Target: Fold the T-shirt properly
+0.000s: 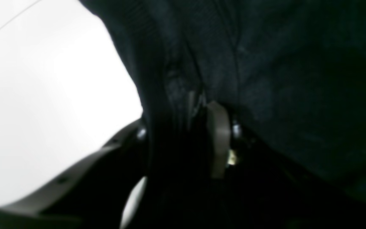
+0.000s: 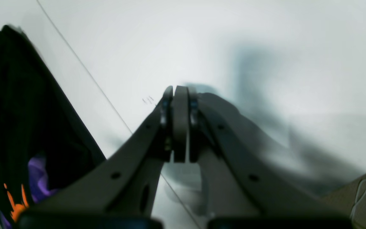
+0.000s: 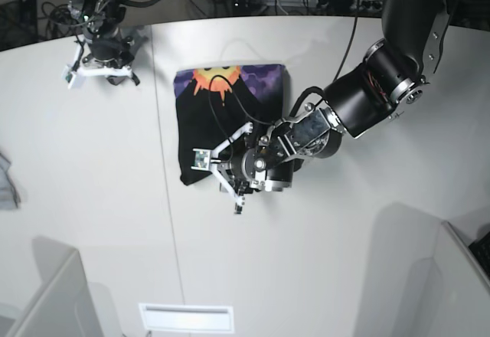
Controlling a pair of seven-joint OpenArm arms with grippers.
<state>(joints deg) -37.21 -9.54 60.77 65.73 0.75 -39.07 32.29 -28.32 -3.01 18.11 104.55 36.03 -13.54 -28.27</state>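
Fingers [image 1: 217,136] of my left gripper [image 3: 220,170] are standing partly apart, black cloth lying between them; I cannot tell whether they are gripping it. Right gripper [image 2: 176,124] is sitting closed on nothing at the base view's upper left. T-shirt [image 3: 226,115], folded, is lying centre frame on the white table [image 3: 344,276], print showing.

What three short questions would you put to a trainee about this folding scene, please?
1. True or false: the right fingers are shut on the T-shirt.
2. In the base view, the sun print lies at the shirt's: A far end; B near end; C underside, hidden.
3. Which arm reaches the shirt's near edge?
Key: 1 false, they are shut on nothing; 2 A; 3 the left, with the left fingers there.
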